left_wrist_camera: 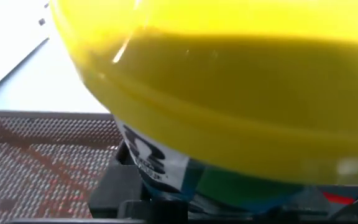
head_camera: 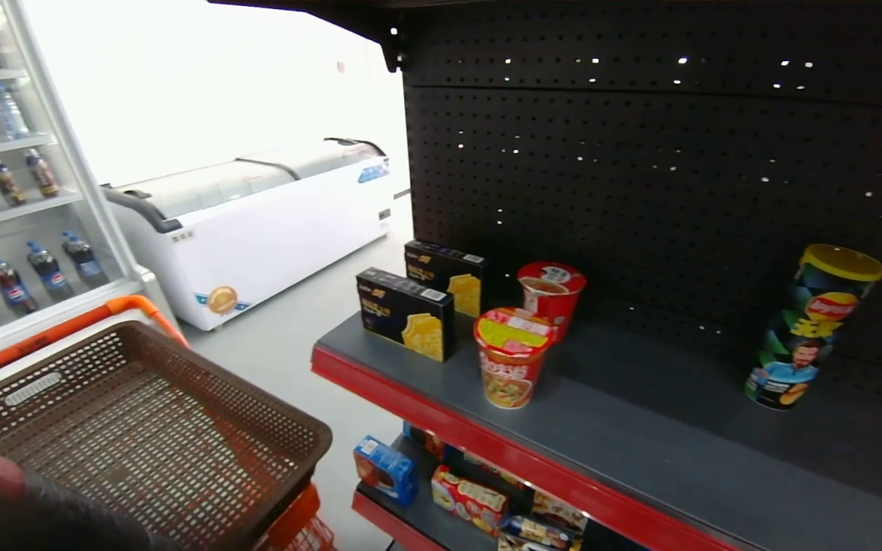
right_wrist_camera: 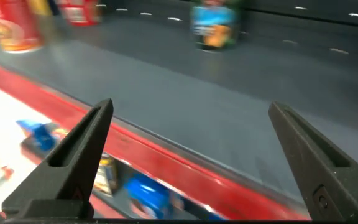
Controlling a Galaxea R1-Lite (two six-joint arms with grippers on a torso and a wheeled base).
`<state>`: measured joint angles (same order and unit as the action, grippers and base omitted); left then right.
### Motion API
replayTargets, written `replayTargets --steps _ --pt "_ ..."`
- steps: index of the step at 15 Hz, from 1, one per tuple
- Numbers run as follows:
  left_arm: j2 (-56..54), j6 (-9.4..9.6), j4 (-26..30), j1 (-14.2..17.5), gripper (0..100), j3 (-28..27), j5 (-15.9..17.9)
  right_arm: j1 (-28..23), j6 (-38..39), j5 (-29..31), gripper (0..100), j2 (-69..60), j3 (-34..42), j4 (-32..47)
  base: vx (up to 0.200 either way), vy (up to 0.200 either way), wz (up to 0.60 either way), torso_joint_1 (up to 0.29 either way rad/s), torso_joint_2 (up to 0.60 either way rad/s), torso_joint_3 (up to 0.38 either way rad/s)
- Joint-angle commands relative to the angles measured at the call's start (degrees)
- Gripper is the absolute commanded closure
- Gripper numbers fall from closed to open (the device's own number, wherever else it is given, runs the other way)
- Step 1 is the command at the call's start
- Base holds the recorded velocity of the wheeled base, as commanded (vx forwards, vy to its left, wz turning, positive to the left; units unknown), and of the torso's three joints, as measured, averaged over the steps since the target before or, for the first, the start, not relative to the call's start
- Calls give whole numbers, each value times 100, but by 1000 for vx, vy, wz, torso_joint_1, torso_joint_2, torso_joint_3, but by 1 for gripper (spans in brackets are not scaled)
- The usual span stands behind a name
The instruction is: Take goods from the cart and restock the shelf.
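On the grey shelf (head_camera: 640, 444), toward its right end and close to its pegboard back, a chip can (head_camera: 812, 329) with a yellow lid stood upright; toward the shelf's left end stood two noodle cups, the front cup (head_camera: 511, 356) just beside the rear cup (head_camera: 552, 291), though whether they touched could not be told; at the shelf's left edge two black boxes sat one behind the other, the nearer box (head_camera: 406, 312) by the shelf's red front lip (head_camera: 441, 417) and the farther box (head_camera: 445, 275) against the back. Below the shelf, small packets (head_camera: 468, 497) lay on a lower tier.

To the left of the shelf, across the grey floor, stood the cart's brown mesh basket (head_camera: 142, 413) with its orange handle (head_camera: 66, 325). Above that basket's mesh the left gripper (left_wrist_camera: 229, 205) was clamped on a held can (left_wrist_camera: 229, 93) (its yellow lid sat very near the camera, its blue and green body running down between the dark finger parts).

The right gripper (right_wrist_camera: 191, 155) hung over the shelf's red front lip with its two black fingers (right_wrist_camera: 73, 162) spread wide apart and nothing between them.

Beyond the shelf's left end stood a white chest freezer (head_camera: 257, 222) and a drinks cooler (head_camera: 12, 191).
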<state>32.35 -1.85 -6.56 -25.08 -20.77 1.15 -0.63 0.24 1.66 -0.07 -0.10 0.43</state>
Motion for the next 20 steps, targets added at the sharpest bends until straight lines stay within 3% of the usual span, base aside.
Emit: replayTargets --steps 1,9,11,12,14,15,18,20 --pt "-27 -8 -3 3 100 21 0 2 2 1 0 7 1 1 0 0 -600 2 2 2" --pt "-19 -34 -3 29 100 -6 -62 2 2 1 0 7 1 1 0 0 -600 2 0 2" --pt "-27 -52 -3 64 100 -58 -202 2 2 1 0 7 1 1 0 0 0 0 0 0" --pt "-36 -114 5 170 100 -76 -501 2 2 1 0 7 1 1 0 0 0 0 0 0" --pt "-71 -553 -74 214 100 -173 -668 2 2 -8 0 7 1 1 0 0 0 0 0 0" --pt "-150 -588 -74 231 100 -173 -677 2 2 -8 0 7 1 1 0 0 0 0 0 0" --pt "-827 -535 339 469 100 -129 -1108 2 -7 -25 0 7 1 10 0 0 0 0 0 0" --pt "-1047 -342 1034 723 100 -225 -1231 19 -367 -324 0 7 -8 19 0 0 0 0 0 0"
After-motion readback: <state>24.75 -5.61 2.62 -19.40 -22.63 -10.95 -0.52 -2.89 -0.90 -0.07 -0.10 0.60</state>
